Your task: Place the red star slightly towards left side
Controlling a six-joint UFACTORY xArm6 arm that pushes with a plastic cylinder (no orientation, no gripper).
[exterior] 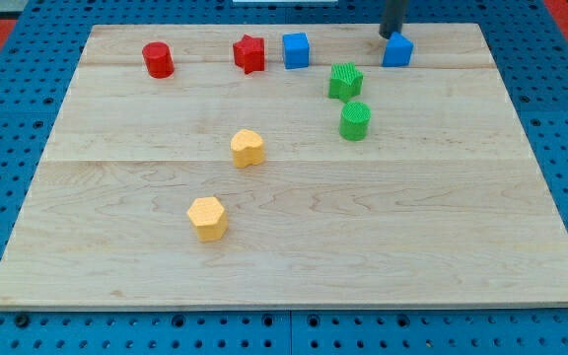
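The red star [249, 53] lies near the view's top edge of the wooden board [284, 227], left of centre. A blue cube [296, 49] stands close against its right side. A red cylinder [158, 60] is further to its left. My tip [390, 37] is at the view's top right, just above and left of a blue triangular block [397, 50], far to the right of the red star.
A green star-like block [344, 81] and a green cylinder [355, 120] sit right of centre. A yellow heart-like block [248, 148] and a yellow hexagonal block [207, 218] lie lower, left of centre. Blue pegboard [8, 148] surrounds the board.
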